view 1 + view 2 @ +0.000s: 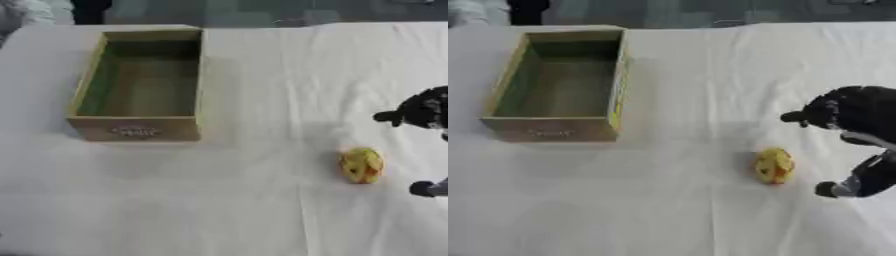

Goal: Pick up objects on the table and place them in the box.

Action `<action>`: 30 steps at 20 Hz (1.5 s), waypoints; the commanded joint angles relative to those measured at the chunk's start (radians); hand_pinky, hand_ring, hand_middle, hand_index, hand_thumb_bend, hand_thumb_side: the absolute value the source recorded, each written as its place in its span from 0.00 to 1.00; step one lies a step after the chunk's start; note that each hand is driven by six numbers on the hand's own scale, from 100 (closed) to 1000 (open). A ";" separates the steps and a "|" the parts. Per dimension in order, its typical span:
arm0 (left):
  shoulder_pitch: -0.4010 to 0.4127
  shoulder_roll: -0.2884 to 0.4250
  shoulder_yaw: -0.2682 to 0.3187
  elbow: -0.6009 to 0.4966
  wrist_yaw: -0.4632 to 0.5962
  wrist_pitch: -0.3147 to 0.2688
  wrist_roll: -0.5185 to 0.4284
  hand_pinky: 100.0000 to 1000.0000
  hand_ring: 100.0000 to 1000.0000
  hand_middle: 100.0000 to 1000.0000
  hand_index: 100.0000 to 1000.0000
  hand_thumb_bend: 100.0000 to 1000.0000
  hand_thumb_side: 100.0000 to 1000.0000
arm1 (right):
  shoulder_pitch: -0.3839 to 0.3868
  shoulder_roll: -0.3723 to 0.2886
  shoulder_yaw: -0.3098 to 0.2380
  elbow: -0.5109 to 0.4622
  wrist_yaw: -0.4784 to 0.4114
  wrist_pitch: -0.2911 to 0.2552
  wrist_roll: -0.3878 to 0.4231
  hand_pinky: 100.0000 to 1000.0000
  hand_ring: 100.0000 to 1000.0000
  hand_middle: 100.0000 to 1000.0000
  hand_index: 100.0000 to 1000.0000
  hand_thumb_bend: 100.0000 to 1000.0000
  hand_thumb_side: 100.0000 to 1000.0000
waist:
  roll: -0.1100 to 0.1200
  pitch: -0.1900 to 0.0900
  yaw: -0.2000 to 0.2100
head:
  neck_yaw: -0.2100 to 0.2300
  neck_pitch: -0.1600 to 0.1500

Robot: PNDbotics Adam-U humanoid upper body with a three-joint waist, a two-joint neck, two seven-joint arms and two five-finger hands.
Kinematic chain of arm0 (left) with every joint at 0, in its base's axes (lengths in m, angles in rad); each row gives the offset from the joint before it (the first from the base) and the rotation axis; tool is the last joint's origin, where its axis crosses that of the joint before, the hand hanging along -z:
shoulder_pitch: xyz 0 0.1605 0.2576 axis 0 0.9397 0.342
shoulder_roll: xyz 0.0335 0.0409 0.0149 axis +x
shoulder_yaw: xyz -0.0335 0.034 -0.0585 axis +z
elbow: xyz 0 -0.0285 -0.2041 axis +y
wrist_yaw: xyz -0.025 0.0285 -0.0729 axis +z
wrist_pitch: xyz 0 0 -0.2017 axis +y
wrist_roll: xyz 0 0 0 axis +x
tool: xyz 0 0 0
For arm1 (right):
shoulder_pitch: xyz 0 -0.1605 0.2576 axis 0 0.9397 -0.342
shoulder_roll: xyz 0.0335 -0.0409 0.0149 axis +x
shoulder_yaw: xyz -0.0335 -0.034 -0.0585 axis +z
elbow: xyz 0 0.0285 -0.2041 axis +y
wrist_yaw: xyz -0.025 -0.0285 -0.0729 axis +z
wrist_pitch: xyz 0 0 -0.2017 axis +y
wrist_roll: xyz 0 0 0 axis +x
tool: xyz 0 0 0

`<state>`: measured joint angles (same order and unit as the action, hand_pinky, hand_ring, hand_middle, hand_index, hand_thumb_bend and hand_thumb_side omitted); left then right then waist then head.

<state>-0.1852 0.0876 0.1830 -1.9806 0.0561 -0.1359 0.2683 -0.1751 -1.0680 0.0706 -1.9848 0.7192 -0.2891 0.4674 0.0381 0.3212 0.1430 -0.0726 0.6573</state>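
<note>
Yellow toy (pixel 773 165), small and roundish with orange patches, lies on the white-covered counter (pixel 245 210), well apart from the open wooden box (pixel 137 85) at the far left. We'd guess it's light and maybe a bit squishy, possibly prone to rolling, so we'd pinch it across its narrow middle from both sides. Our right hand (pixel 852 116) hovers just beside it, fingers (pixel 794 117) spread apart with thumb low, holding nothing. Left hand isn't showing anywhere.
</note>
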 commanded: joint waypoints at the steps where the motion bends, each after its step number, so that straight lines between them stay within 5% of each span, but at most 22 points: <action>1: -0.005 0.011 -0.002 -0.019 0.001 0.000 -0.005 0.41 0.45 0.44 0.77 0.00 0.97 | -0.020 -0.020 -0.001 -0.015 -0.004 0.047 0.012 0.75 0.77 0.64 0.96 0.54 0.39 | -0.002 -0.014 0.002 | -0.005 -0.011; 10: -0.004 0.006 -0.005 -0.019 0.002 0.001 -0.012 0.41 0.45 0.44 0.78 0.00 0.98 | -0.077 0.003 0.046 -0.015 -0.036 0.177 0.016 0.73 0.73 0.60 0.86 0.57 0.37 | 0.001 -0.008 0.012 | -0.019 -0.016; 30: -0.009 -0.005 -0.009 -0.019 0.004 0.001 -0.023 0.40 0.45 0.44 0.78 0.00 0.98 | -0.113 0.087 0.145 -0.003 -0.071 0.444 0.100 0.72 0.72 0.62 0.84 0.59 0.36 | 0.009 0.006 0.024 | -0.036 -0.031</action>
<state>-0.1857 0.0774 0.1766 -1.9806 0.0595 -0.1328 0.2480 -0.2755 -0.9678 0.2223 -1.9845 0.6493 0.1400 0.5700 0.0478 0.3426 0.1665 -0.1074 0.6387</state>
